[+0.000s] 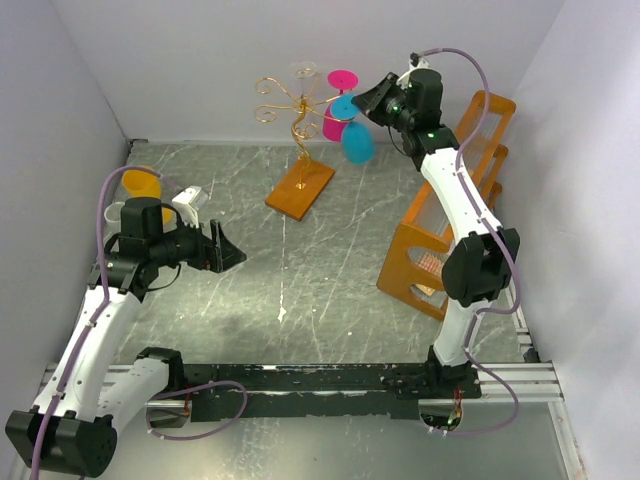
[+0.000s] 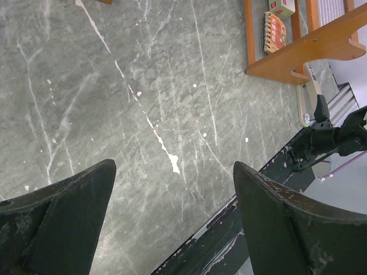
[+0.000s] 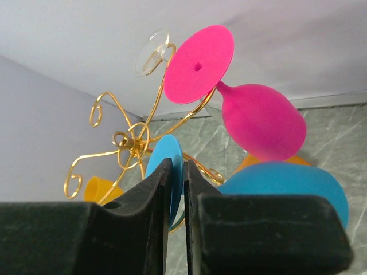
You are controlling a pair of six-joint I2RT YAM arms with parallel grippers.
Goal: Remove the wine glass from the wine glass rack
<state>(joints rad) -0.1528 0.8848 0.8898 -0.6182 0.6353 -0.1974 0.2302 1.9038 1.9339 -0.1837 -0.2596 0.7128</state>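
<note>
the gold wine glass rack (image 1: 299, 135) stands on its orange base at the back of the grey counter (image 1: 300, 290). a blue wine glass (image 1: 357, 143), a pink wine glass (image 1: 333, 125) and a clear wine glass (image 1: 304, 70) hang on it upside down. the right claw (image 3: 178, 163) is squeezed almost tight on the blue glass's foot, at its rim. the left claw (image 1: 232, 252) hangs over the counter, spread wide and holding nothing. a little box (image 2: 281, 7) and a packet (image 2: 274, 31) sit in the orange shelf (image 1: 450, 220); their writing is too blurry to read.
</note>
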